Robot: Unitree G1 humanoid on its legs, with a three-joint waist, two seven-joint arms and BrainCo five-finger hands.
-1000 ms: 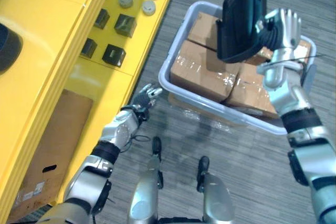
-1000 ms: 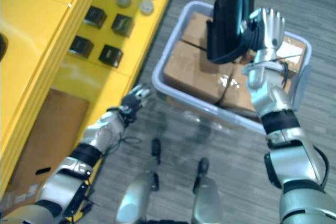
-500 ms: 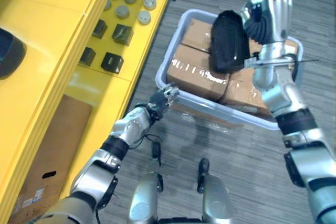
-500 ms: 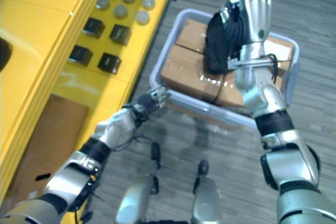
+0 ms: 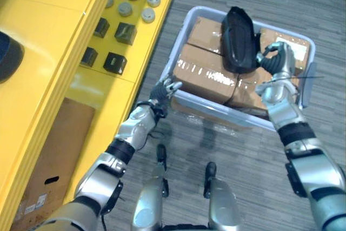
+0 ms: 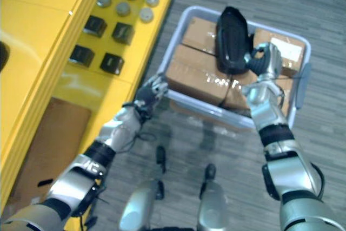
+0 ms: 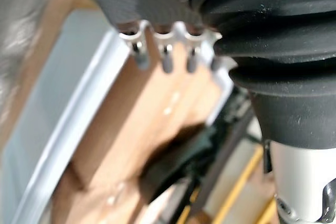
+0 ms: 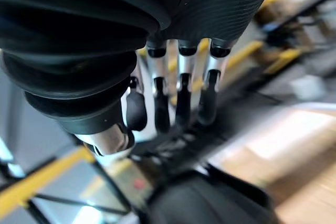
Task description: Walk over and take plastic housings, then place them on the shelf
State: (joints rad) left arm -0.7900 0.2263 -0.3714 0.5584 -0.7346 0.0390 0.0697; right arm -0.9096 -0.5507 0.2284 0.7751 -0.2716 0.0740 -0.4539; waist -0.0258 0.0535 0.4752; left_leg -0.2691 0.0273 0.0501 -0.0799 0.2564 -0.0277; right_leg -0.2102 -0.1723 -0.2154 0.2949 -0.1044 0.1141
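The left arm (image 5: pixel 127 133) stretches forward to the near left corner of the grey bin (image 5: pixel 178 44), with the left hand (image 5: pixel 164 90) at the rim, fingers loosely straight. The right arm (image 5: pixel 294 128) rises over the bin's near right edge; the right hand (image 5: pixel 278 62) hangs above its inside, fingers relaxed, grasping nothing

Plastic housing (image 5: pixel 238 39): black, glossy, long and rounded, narrower at the far end.
Housing pose: lying flat, its long axis running from the near side of the grey bin (image 5: pixel 177 47) towards the far side.
Housing place: inside the bin, on top of the cardboard boxes (image 5: pixel 208 74) that fill it, about midway across the bin and towards its far wall.
Shelf (image 5: pixel 48 79): yellow, in stepped tiers, standing just to the left of the bin, its long edge running past the bin's left wall.
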